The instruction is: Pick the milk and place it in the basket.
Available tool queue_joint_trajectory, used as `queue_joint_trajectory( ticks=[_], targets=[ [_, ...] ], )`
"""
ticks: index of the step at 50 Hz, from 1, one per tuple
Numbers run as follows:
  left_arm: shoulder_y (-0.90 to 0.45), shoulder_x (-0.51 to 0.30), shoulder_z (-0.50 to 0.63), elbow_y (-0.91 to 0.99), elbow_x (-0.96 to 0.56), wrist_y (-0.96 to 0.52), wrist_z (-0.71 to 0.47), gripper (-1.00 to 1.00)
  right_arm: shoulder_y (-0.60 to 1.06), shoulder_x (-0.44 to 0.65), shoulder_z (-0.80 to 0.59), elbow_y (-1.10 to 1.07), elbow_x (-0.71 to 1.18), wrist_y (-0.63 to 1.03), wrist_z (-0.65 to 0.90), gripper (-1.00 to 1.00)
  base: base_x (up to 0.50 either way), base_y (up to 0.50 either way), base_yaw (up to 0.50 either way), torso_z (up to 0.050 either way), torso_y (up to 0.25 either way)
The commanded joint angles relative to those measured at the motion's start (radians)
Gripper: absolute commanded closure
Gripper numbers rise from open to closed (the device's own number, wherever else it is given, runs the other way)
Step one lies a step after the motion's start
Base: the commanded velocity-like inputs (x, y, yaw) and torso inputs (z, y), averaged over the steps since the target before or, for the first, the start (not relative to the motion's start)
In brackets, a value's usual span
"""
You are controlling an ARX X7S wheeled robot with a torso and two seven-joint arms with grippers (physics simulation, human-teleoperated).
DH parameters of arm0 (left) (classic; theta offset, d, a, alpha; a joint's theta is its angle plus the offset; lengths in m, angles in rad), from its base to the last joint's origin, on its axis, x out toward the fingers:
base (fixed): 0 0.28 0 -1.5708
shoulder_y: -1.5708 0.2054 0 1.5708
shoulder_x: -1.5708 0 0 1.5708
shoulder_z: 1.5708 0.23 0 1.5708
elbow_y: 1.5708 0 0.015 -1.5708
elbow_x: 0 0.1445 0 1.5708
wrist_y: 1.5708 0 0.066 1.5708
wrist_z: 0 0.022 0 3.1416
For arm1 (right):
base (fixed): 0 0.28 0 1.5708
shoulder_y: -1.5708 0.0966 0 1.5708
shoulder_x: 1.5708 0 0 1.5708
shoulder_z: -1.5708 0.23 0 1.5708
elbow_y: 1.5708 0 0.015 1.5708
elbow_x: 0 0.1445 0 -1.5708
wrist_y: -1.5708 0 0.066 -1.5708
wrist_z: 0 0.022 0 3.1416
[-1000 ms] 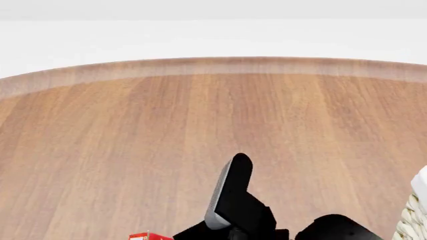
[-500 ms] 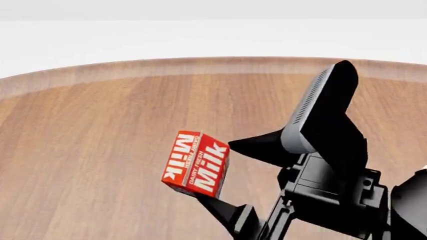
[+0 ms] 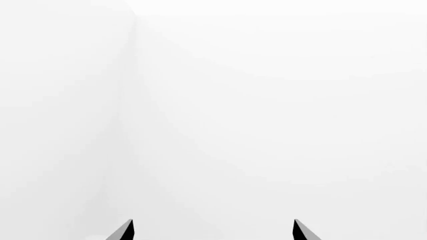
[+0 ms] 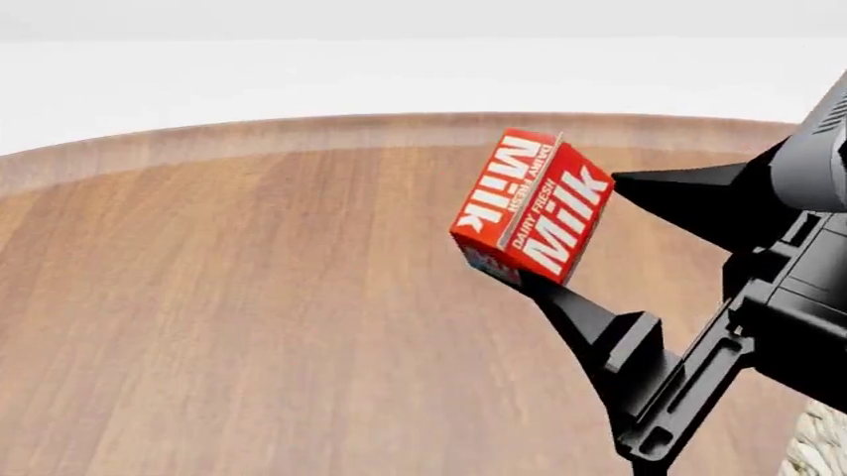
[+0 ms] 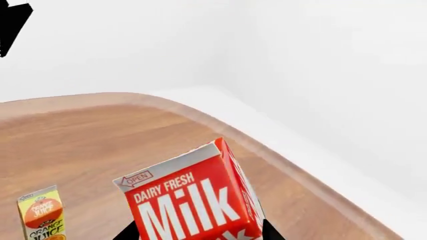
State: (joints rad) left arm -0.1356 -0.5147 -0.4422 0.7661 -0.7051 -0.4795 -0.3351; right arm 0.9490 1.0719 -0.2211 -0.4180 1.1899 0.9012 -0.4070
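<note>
The right gripper (image 4: 562, 243) was clamped on the milk (image 4: 533, 206), which hung tilted in the air in the upper middle of the head view, clear of the wooden counter (image 4: 238, 297). One finger ran under the carton's lower corner and the other reached toward its far side from the right edge of the frame. In the right wrist view the carton filled the lower centre, its white gable edge pointing up and to the right.

Only a sliver of the basket (image 4: 818, 446) showed, at the lower right corner of the head view, so the carry looked barely begun. Doing it well probably meant holding the squeeze steady, since a skewed carton could twist out between the fingers, then swinging it across at this height to clear the rim before lowering it inside and letting go.

The orange juice carton (image 5: 44, 214) stood on the counter at the lower left of the right wrist view, well apart from the milk.

The left gripper (image 3: 212, 231) showed only two dark fingertips spread wide with nothing between them.
</note>
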Motion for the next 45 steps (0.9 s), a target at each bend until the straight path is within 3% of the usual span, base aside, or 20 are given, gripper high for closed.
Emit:
queue_joint_trajectory(
  ticks=[1, 19, 31, 45],
  targets=[
    [0.001, 0.000, 0.005, -0.002, 0.001, 0.003, -0.001, -1.00, -0.015, 0.080, 0.116, 0.009, 0.050, -0.011, 0.053, 1.00, 0.00, 0.00, 0.00, 0.000, 0.000],
    [0.003, -0.003, 0.009, -0.005, -0.001, 0.005, -0.003, -1.00, -0.293, 0.193, 0.361, 0.037, 0.103, -0.069, 0.129, 1.00, 0.00, 0.00, 0.00, 0.000, 0.001],
    [0.006, -0.005, 0.006, -0.004, -0.004, 0.008, -0.005, -1.00, -0.500, 0.175, 0.583, 0.042, 0.083, -0.043, 0.173, 1.00, 0.00, 0.00, 0.00, 0.001, 0.001],
    [0.008, -0.006, 0.009, -0.006, -0.003, 0.012, -0.006, -1.00, -0.527, 0.171, 0.576, 0.056, 0.020, -0.040, 0.220, 1.00, 0.00, 0.00, 0.00, 0.001, 0.001]
  ],
)
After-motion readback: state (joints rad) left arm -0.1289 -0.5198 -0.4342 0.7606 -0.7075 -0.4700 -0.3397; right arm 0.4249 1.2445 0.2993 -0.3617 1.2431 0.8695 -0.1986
